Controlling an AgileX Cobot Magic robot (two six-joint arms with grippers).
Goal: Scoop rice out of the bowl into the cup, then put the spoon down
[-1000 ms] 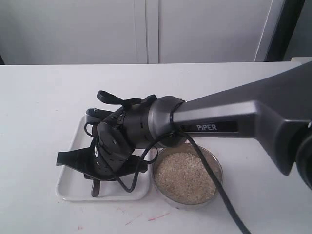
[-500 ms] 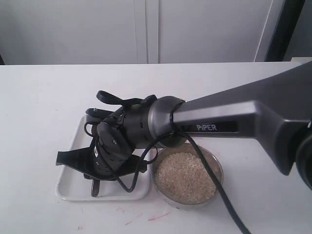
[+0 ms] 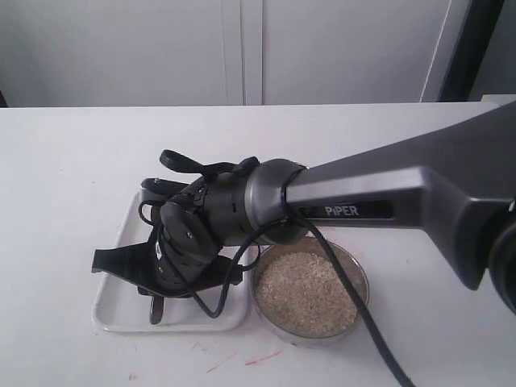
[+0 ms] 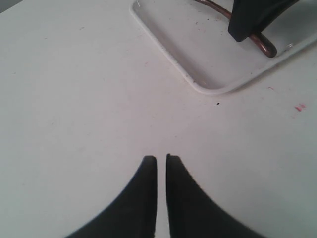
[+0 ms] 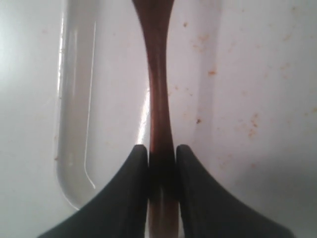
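Note:
My right gripper (image 5: 162,148) is shut on the slim handle of the dark reddish-brown wooden spoon (image 5: 157,74), low over a white tray (image 5: 74,124). From outside, the right arm reaches across to the tray (image 3: 113,322), and only the spoon's end (image 3: 156,309) shows under the gripper (image 3: 155,292). The wide metal bowl (image 3: 363,282) holds off-white rice (image 3: 306,294) just right of the tray. The cup is hidden. My left gripper (image 4: 161,157) is slightly open and empty above bare table, with the tray (image 4: 198,84) and spoon (image 4: 260,42) beyond it.
The right arm's long grey link (image 3: 387,193) and its black cable (image 3: 355,306) cross above the bowl. Small red marks (image 3: 262,356) dot the white table in front of the tray. A pale wall stands behind the table.
The right gripper and the spoon's end have held still over the tray. Bowl and rice are unchanged.

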